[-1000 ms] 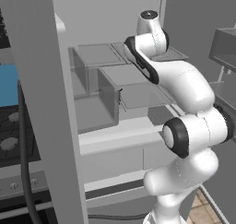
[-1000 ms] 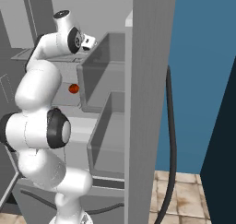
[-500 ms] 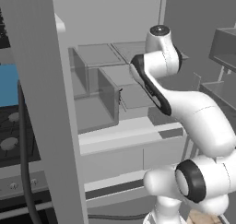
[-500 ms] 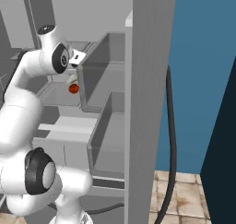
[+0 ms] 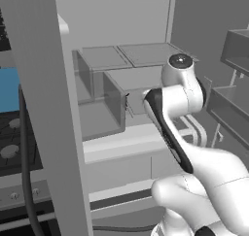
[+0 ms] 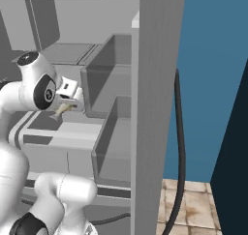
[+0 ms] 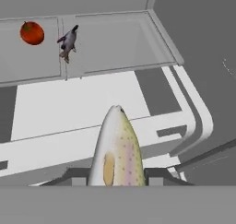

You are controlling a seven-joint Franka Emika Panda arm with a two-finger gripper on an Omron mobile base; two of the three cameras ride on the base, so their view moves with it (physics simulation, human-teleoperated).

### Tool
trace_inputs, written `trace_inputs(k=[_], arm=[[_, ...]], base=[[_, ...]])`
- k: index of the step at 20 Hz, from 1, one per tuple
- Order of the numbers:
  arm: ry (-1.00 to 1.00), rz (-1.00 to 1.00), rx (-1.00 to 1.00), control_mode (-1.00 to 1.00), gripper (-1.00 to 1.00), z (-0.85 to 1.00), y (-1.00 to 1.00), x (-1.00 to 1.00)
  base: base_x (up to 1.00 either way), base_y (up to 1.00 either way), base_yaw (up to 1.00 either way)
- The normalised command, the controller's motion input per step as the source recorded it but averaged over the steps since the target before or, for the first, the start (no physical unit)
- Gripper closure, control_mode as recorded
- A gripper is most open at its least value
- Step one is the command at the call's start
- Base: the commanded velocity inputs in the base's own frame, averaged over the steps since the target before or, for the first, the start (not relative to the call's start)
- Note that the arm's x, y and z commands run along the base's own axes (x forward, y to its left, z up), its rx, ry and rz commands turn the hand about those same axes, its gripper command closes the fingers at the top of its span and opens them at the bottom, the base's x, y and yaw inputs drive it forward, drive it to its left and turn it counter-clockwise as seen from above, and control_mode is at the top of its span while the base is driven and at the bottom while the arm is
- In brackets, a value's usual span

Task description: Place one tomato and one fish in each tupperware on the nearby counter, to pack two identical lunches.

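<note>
The pincer (image 7: 117, 184) was closed on a speckled tan fish (image 7: 116, 149), whose body rose between the two dark tips in the hand view; its tail end was cut off by the bottom of the picture, and the tips themselves barely showed. In the right base view the pincer (image 6: 65, 105) showed just beside the arm's upper joint, with a pale sliver of the fish (image 6: 61, 110) beneath it, too small to read clearly. Beyond, on a grey shelf floor (image 7: 115, 43), lay a red tomato (image 7: 32, 33) and, near it but apart, a second small fish (image 7: 68, 43), darker and hard to make out.
</note>
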Motion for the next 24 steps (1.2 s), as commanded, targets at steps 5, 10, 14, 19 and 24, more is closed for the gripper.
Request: trace_inputs(k=[5,10,14,19,24], arm=[[0.0,0.03,0.0,1.0,1.0,-0.18,0.01,-0.6],[0.0,0.0,0.0,1.0,1.0,0.0,0.0,0.0],[0.0,0.0,0.0,1.0,1.0,0.0,0.0,0.0],[0.0,0.0,0.0,1.0,1.0,0.0,0.0,0.0],[0.0,0.0,0.0,1.0,1.0,0.0,0.0,0.0]], base=[[-0.4,0.0,0.03],[-1.0,0.0,0.08],[-1.0,0.05,0.07],[-1.0,0.4,0.03],[-0.82,0.86,0.0]])
